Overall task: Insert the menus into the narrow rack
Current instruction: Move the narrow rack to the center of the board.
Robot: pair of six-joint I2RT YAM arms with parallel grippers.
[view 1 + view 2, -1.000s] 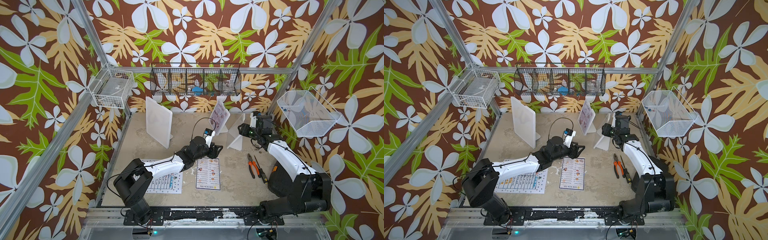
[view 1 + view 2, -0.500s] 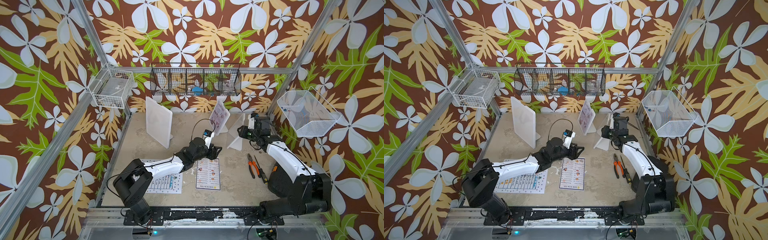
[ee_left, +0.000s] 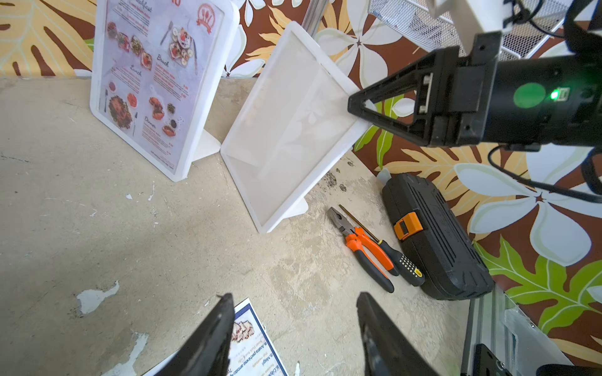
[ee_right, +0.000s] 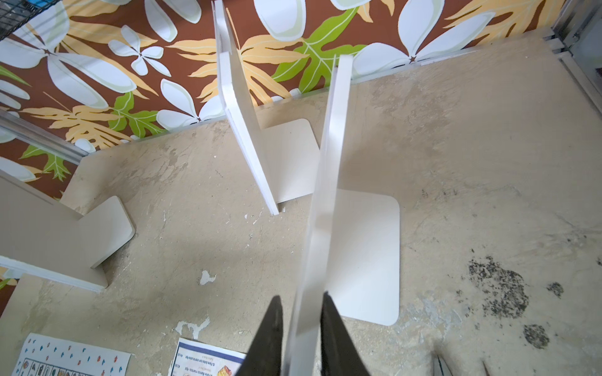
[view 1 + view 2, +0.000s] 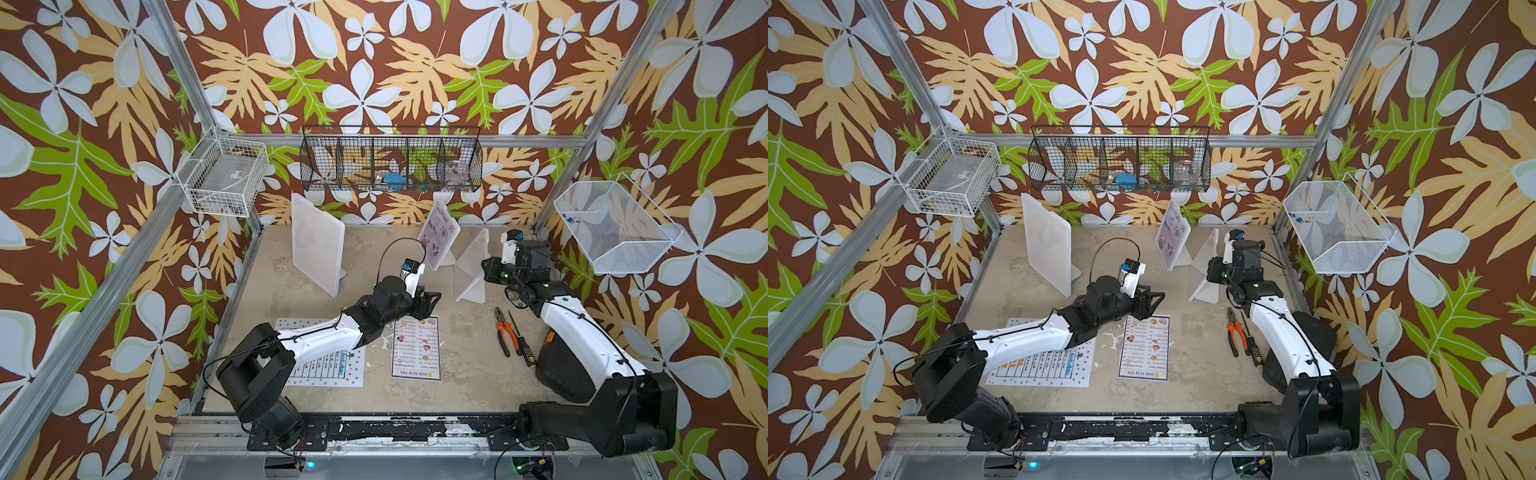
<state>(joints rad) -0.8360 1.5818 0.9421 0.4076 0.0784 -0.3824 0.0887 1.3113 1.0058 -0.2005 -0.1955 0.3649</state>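
Bright, even light from above keeps both top views sharp, with only soft shadows on the counter [image 5: 469, 374], while the wrist views bow toward their edges and blur the nearby left tool [image 3: 294, 296] and right tool [image 4: 301, 295].

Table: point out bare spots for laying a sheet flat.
Bare: between the Dim Sum menu and the pliers; also at the back between the big stand and the pink-menu stand. Crowded: the right edge, with pliers, screwdriver, case.
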